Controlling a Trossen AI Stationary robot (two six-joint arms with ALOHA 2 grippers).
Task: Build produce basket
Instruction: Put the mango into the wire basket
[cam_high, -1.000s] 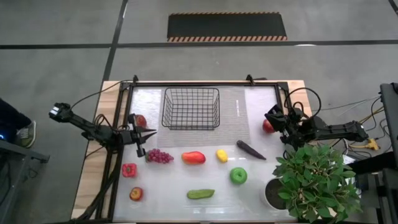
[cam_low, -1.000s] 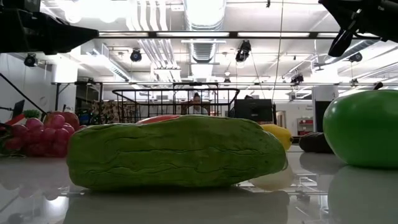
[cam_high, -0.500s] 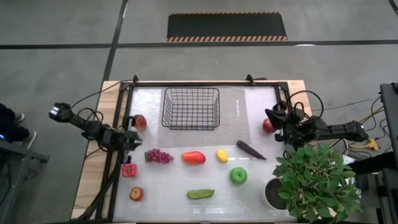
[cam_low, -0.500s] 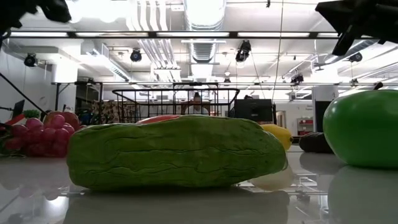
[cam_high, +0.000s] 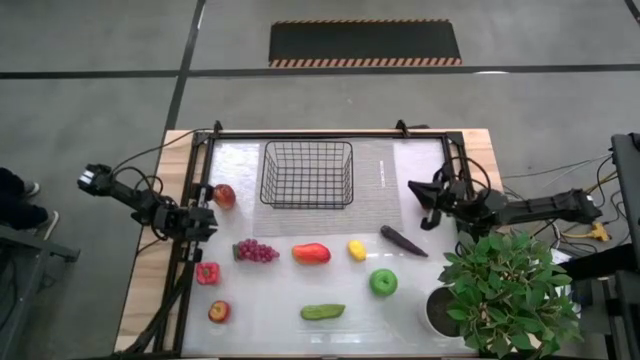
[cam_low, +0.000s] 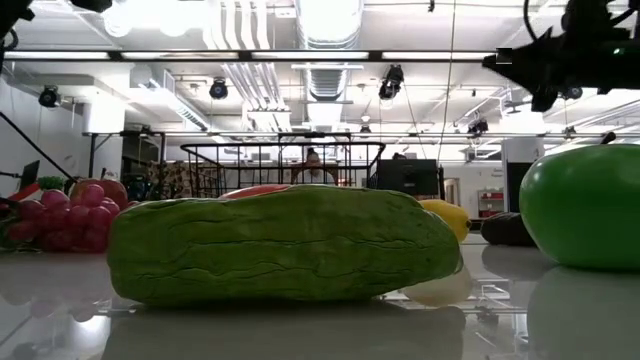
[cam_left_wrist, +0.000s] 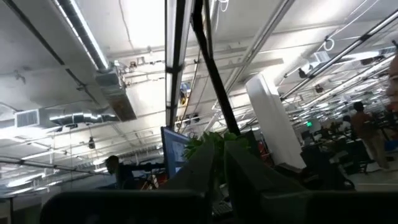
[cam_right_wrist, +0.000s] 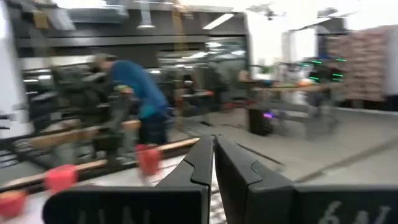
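Note:
The black wire basket (cam_high: 306, 175) stands at the far middle of the table. Produce lies loose on the table: a red apple (cam_high: 224, 195), purple grapes (cam_high: 256, 251), a red-orange fruit (cam_high: 311, 253), a lemon (cam_high: 356, 250), a dark eggplant (cam_high: 403, 240), a green apple (cam_high: 383, 283), a cucumber (cam_high: 322, 312), a red pepper (cam_high: 207, 273) and a small apple (cam_high: 218, 311). My left gripper (cam_high: 208, 222) is shut at the table's left edge, tipped up toward the ceiling (cam_left_wrist: 219, 155). My right gripper (cam_high: 422, 206) is shut and level above the table's right side (cam_right_wrist: 213, 144); the red apple there is hidden.
A leafy potted plant (cam_high: 505, 290) stands at the near right corner, just nearer than my right arm. The low view is filled by the cucumber (cam_low: 285, 245) and green apple (cam_low: 585, 205). A person shows in the room beyond the table in the right wrist view.
My left gripper has drawn back toward the table's left edge, away from the red apple, tipped upward and shut. My right gripper has moved toward the table's left, coming over the red apple on the right side, which no longer shows.

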